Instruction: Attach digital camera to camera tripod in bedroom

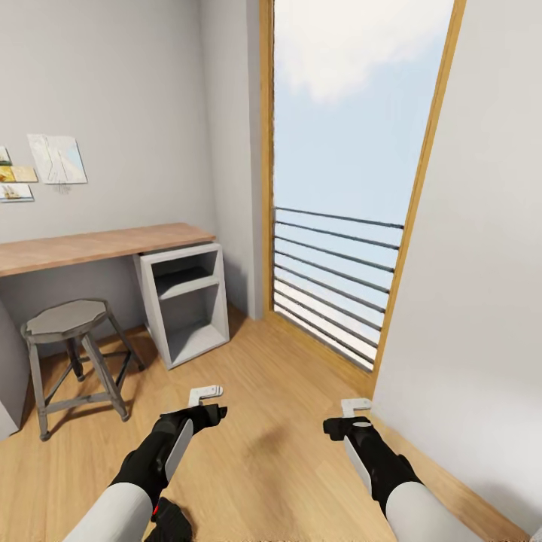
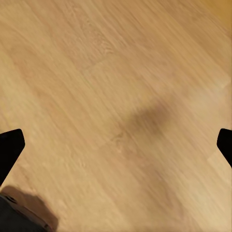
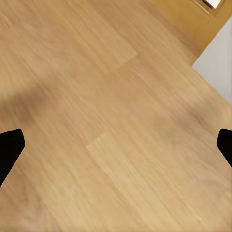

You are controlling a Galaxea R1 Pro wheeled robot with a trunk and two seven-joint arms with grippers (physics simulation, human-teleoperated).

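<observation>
The scene is bright and evenly lit. Daylight comes from the tall window [image 1: 342, 188], where pale sky and cloud look nearly washed out at the top. The grey walls [image 1: 135, 113] show only soft shading, a little darker under the desk [image 1: 98, 245] and inside the open cabinet [image 1: 187, 301]. The stool [image 1: 71, 354] gives almost no clear shadow on the wood floor [image 1: 278, 452]. One faint, blurred dark patch lies on the floor between the two arms, and similar soft patches appear in both wrist views. The head view is sharp but vertical lines lean outward near the edges. The wrist views look slightly soft, with a warm glow on the planks.
</observation>
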